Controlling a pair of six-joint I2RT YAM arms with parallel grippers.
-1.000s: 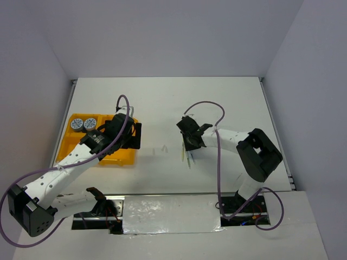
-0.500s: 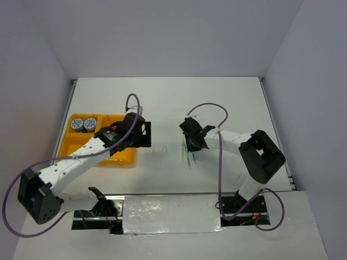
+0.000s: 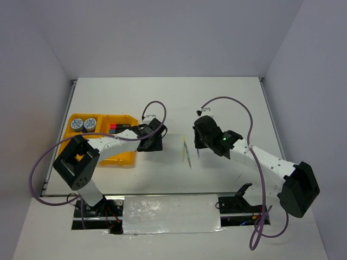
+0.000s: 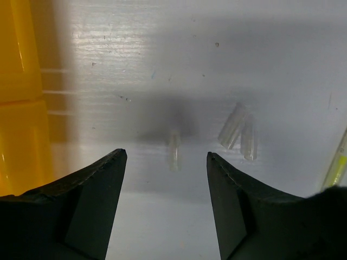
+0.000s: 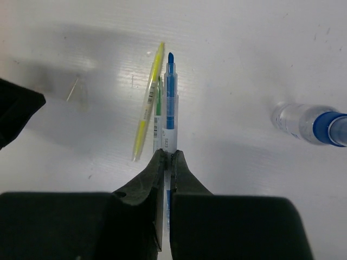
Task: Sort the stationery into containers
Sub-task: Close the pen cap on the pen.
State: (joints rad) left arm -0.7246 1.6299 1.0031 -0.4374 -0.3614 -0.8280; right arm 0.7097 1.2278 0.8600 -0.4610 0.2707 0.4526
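The right gripper (image 5: 168, 157) is closed on a blue pen (image 5: 169, 103), pinching its barrel low down so that the pen's long axis runs straight out from between the fingers, with the blue tip pointing away from the wrist. Whether the pen is off the table (image 3: 227, 103) I cannot tell. Just to its left lie a yellow pen (image 5: 147, 105) and a green pen (image 5: 158, 103), nearly parallel to it. They lean slightly to the right, the green one partly tucked between the other two. From above, the yellow pen (image 3: 186, 151) runs roughly near to far in the middle of the table. A small bottle (image 5: 303, 122) stands upright well to the right, its blue cap on top. The left gripper (image 4: 165, 156) is open, its jaws standing apart over a clear cap (image 4: 173, 150) without touching it; the cap lies lengthwise between them. Two more caps (image 4: 238, 131) lie side by side nearby. The tray (image 3: 97, 157) sits at the left, with two tins (image 3: 83, 124) in its far left compartment.
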